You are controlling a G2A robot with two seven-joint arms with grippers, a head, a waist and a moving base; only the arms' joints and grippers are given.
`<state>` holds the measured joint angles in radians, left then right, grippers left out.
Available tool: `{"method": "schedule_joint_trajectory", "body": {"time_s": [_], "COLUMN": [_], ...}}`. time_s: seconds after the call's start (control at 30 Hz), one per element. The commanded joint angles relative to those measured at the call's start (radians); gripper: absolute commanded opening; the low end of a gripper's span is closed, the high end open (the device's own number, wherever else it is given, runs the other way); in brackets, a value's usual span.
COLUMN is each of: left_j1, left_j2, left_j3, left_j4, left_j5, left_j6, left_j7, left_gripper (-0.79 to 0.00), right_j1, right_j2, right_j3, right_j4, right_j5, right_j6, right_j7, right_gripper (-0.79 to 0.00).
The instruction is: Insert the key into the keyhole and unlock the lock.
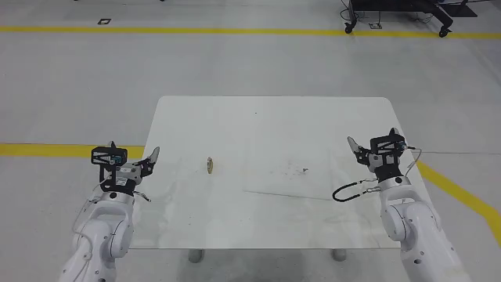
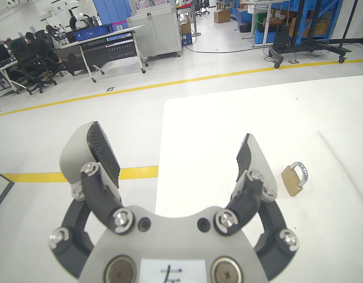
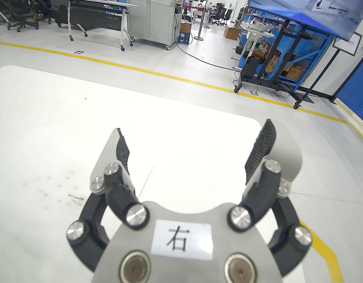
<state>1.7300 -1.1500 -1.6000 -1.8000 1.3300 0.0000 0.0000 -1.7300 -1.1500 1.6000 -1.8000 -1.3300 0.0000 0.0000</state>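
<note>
Item: padlock (image 1: 209, 164), brass body with a silver shackle, lying on the white table (image 1: 274, 125) in the lower left part of the tabletop in the top view. Its long axis runs roughly up and down the top frame. In the left wrist view the padlock (image 2: 293, 179) sits at lower right, with the shackle toward the upper right and the body toward the lower left. Which face carries the keyhole cannot be told.

Item: left gripper (image 1: 135, 150), at the table's left edge in the top view, jaws spread wide and empty. Its ribbed pads (image 2: 103, 151) are bare, and the padlock lies just to the right of it and apart from it, outside the gap between the fingers. This arm is judged the nearer to the lock.

Item: right gripper (image 1: 374, 141), at the table's right edge in the top view, well apart from the padlock. In the right wrist view the right gripper (image 3: 193, 136) has its jaws parted and holds nothing.

Item: small dark speck (image 1: 304, 170), right of centre on the tabletop, nearer the right gripper than the left. It is possibly the key, but too small to confirm.

Judgement: the task is not begun. Lock and possible key lie apart, one to each arm's side.
</note>
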Motion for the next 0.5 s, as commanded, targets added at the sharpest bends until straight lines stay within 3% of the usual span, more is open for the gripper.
{"method": "schedule_joint_trajectory", "body": {"time_s": [0.0,0.23,0.47], "left_j1": [0.000,0.000,0.000], "left_j2": [0.000,0.000,0.000], "left_j3": [0.000,0.000,0.000], "left_j4": [0.000,0.000,0.000], "left_j5": [0.000,0.000,0.000], "left_j6": [0.000,0.000,0.000], "left_j7": [0.000,0.000,0.000], "left_gripper": [0.000,0.000,0.000], "right_j1": [0.000,0.011,0.104], "right_j2": [0.000,0.000,0.008], "right_j3": [0.000,-0.018,-0.088], "right_j4": [0.000,0.008,0.069], "right_j5": [0.000,-0.013,-0.019], "right_j6": [0.000,-0.036,-0.304], "right_j7": [0.000,0.017,0.143], "right_gripper": [0.000,0.000,0.000]}}
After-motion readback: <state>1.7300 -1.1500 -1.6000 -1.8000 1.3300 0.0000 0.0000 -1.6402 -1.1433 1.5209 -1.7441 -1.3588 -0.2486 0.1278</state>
